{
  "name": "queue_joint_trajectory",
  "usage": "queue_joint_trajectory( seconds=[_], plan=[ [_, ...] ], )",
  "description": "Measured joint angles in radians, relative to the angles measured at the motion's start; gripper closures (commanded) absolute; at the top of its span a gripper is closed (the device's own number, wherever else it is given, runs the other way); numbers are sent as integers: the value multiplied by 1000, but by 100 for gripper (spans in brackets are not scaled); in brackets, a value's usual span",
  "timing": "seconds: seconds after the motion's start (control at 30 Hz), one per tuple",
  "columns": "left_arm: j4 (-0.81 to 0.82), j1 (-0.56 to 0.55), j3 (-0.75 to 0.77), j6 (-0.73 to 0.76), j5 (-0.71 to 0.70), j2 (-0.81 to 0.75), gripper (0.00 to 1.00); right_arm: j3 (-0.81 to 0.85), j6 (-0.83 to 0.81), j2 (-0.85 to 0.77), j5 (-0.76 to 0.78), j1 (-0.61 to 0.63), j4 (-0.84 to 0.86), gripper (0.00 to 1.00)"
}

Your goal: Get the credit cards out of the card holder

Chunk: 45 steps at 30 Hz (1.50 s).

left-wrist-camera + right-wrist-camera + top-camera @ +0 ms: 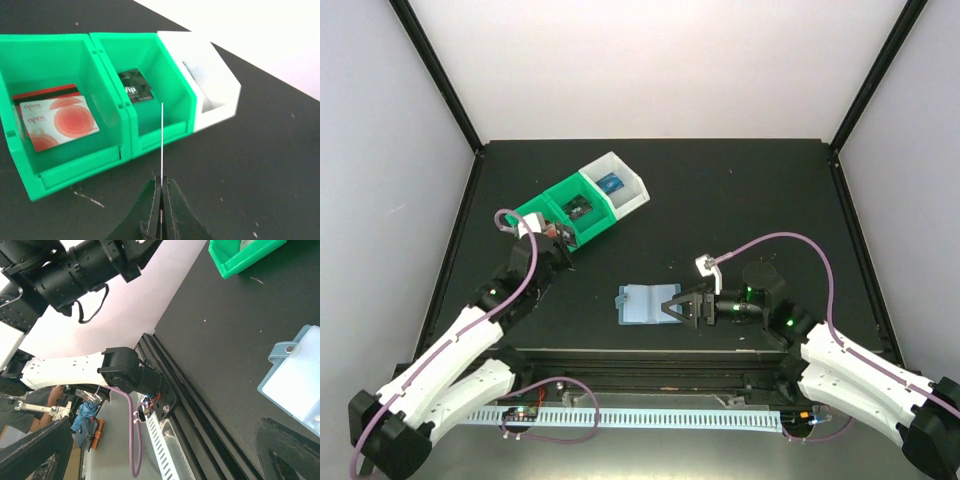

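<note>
While the left hand (pixel 161 184) pinches it, the card (pixel 162 140) looks sliver-thin.

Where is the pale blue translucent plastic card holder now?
The card holder lies on the black table near the top view's centre, just left of the open right gripper.

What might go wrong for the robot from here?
The left gripper pinches a card seen edge-on; it might slip and land outside the middle green bin. The right gripper stands open at the card holder, which nothing grips, so a nudge might slide it.
</note>
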Motion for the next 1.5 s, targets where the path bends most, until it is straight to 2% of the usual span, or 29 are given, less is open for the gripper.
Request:
queue_joint_trajectory(
  seconds=[0.27,0.57,0.83,1.5],
  plan=[
    [105,70,109,-49,-105,223,98,0,9,0,0,0,2,0],
    [221,135,268,-105,-120,467,99,-3,31,-37,10,0,3,0],
    [225,140,373,-178,-168,681,98,-33,42,-45,14,0,7,0],
    [220,155,531,-230,-214,995,98,-20,22,-49,39,0,-39,0]
  ],
)
